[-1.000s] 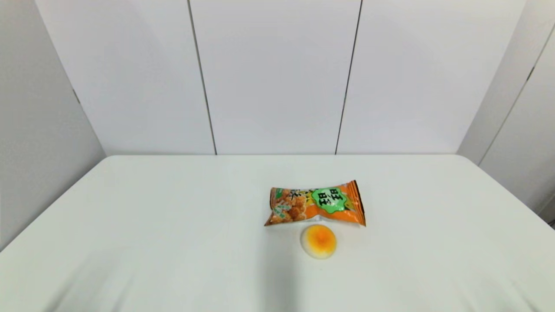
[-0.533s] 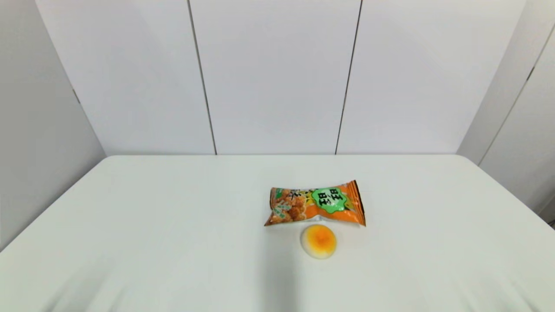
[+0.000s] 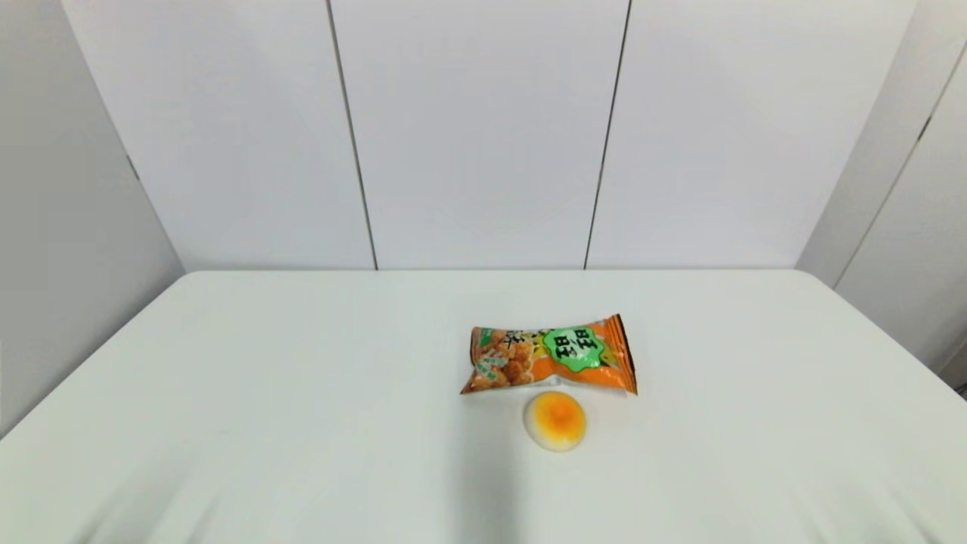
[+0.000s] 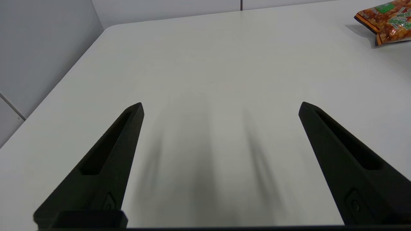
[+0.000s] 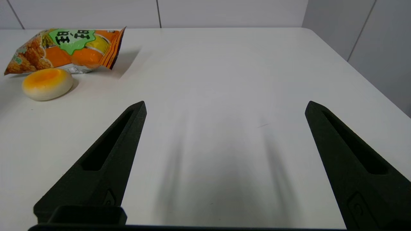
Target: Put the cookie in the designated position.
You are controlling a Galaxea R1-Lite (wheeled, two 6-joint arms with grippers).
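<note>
Both grippers are spread wide with nothing between the fingers: the left gripper (image 4: 220,104) low over bare table at the robot's left, the right gripper (image 5: 224,104) the same at its right, and neither arm reaches into the head view. Out from the jaws now: the cookie (image 3: 550,355) lies flat near the middle of the white table (image 3: 302,393), a little to the robot's right of centre, its long axis running left to right across the robot's front. From the right gripper it sits ahead and off toward the robot's left, in full sight (image 5: 65,49); from the left gripper it's ahead and toward the robot's right, with only one end showing at the frame's edge (image 4: 387,21). So the right arm looks the nearer, better-placed one. Just beside the packet on the robot's side sits a small round yellow dome (image 3: 555,421). Count: one packet, one dome, two grippers. No marked target spot shows.
</note>
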